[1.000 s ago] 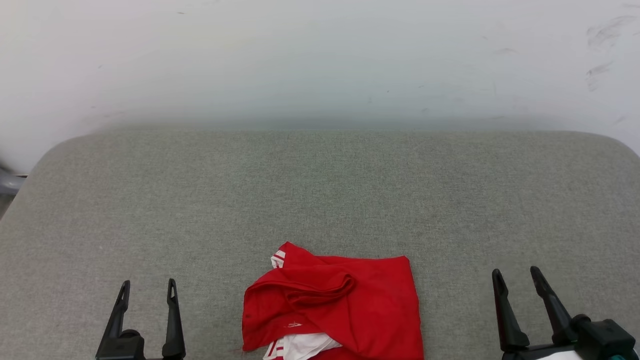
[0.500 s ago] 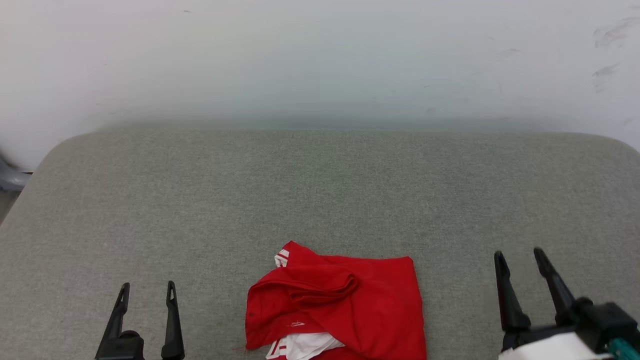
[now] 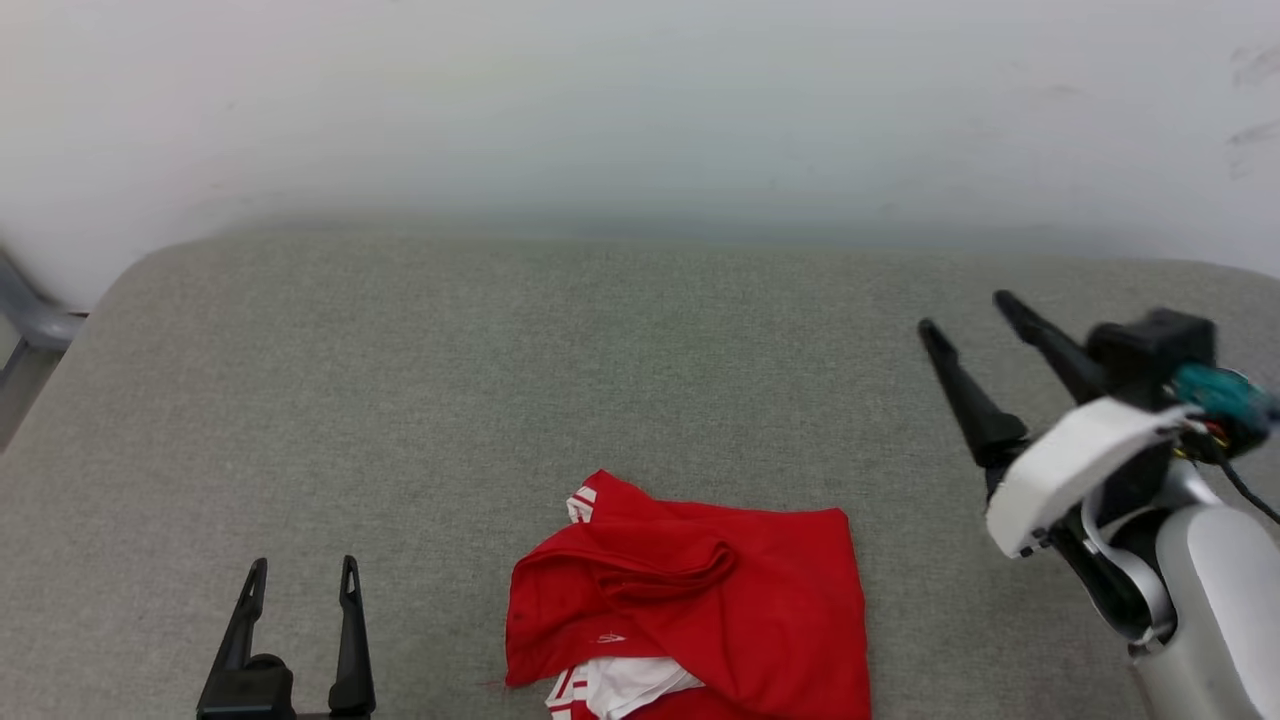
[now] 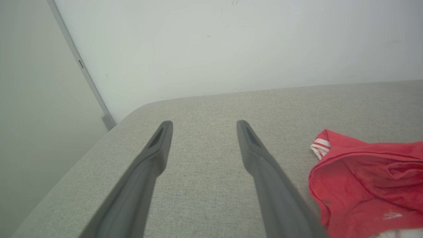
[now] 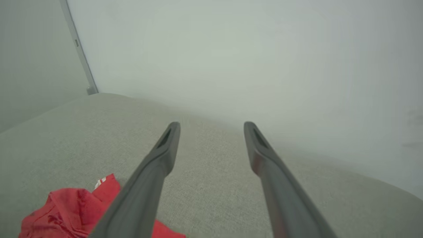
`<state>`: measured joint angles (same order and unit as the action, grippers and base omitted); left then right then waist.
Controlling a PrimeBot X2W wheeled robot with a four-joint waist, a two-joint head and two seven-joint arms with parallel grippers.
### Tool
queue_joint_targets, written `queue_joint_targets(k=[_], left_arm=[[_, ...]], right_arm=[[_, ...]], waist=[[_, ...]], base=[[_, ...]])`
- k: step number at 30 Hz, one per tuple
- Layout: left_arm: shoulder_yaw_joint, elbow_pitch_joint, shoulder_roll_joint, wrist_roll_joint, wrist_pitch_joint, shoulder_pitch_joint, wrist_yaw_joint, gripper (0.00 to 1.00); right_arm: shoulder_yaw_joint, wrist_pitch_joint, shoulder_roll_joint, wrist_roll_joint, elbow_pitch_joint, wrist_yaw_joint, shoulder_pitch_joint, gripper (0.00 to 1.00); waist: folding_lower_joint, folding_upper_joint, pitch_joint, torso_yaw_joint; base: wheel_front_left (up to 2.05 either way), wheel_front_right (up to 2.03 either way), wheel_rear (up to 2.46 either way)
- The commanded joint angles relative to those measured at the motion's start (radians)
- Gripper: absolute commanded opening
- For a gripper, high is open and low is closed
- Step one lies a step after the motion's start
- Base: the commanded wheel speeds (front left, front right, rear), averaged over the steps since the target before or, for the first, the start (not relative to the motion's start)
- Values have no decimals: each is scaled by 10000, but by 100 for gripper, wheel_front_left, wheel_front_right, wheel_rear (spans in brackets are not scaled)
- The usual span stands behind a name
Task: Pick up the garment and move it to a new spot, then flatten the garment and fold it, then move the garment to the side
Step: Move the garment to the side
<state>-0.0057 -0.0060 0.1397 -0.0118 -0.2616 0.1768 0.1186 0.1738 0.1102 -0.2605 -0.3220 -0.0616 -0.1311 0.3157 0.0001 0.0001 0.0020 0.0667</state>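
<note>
The garment point(image 3: 700, 610) is a red shirt with white striped trim, lying crumpled in a heap at the near middle of the grey fabric surface point(image 3: 560, 380). Its lower part runs off the head view's bottom edge. My left gripper point(image 3: 303, 568) stands open at the lower left, well to the left of the heap, with nothing between its fingers. My right gripper point(image 3: 965, 312) is raised at the right, open and empty, beyond and to the right of the garment. The left wrist view has the garment point(image 4: 366, 185) to the right of its fingers point(image 4: 254, 155). In the right wrist view the garment point(image 5: 72, 211) lies at the lower left.
A pale wall point(image 3: 640, 110) rises right behind the grey surface's far edge. A grey bar point(image 3: 30, 320) shows past the surface's far left corner. Bare grey fabric stretches on all sides of the heap.
My right arm has lifted and swung forward, so its gripper now stands much higher in the head view. The head camera has shifted slightly. The left gripper and the garment have stayed put.
</note>
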Motion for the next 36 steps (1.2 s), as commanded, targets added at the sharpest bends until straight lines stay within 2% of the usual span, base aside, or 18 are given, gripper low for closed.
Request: queue_joint_targets(k=[1,2,9,14,20,21,30,31,32,36], left_arm=[[-41,-8,-8,-22,-46,-178,11,100],[-41,-8,-8,-22,-46,-178,11,100],[-105,26,-72,-57,-46,-372,-18,100],[-160,55,-116,-81,-46,-583,-56,100],[-176,68,-154,-72,-46,-885,-112,100],[-228,87,-193,-65,-46,-1088,-140,100],[-253,177,-250,-52,-46,-1320,-200,100],[-240,186,-245,-50,-46,-1320,-199,100],[-232,193,-242,-49,-46,-1320,-198,100],[-195,229,-221,-33,-46,-1253,-203,100]], right_arm=[[715,1168,-448,-669,-226,8,468,100],[715,1168,-448,-669,-226,8,468,100],[2876,4003,-1686,-2464,-479,8,979,100],[3715,4982,-2068,-3378,-725,8,655,100],[4197,5392,-2011,-3914,-1478,8,256,100],[4632,5244,-1693,-4100,-1926,8,74,100],[5807,4745,-1394,-4053,-2533,-9,-169,100],[5815,4539,-1397,-4024,-2564,-7,-110,48],[5791,4338,-1404,-3986,-2613,-7,0,0],[5773,3773,-1544,-3909,-2700,8,375,0]], waist=[[-1,-1,143,117],[-1,-1,143,117],[-1,-1,428,351],[-1,-1,691,562],[-1,-1,1216,857],[-1,-1,1526,985],[-1,-1,1781,1078],[-1,-1,1782,1069],[-1,-1,1778,1058],[-1,-1,1704,987]], base=[[0,0,0],[0,0,0],[0,0,0],[0,0,0],[0,0,0],[0,0,0],[0,0,0],[0,0,0],[0,0,0],[0,0,0]])
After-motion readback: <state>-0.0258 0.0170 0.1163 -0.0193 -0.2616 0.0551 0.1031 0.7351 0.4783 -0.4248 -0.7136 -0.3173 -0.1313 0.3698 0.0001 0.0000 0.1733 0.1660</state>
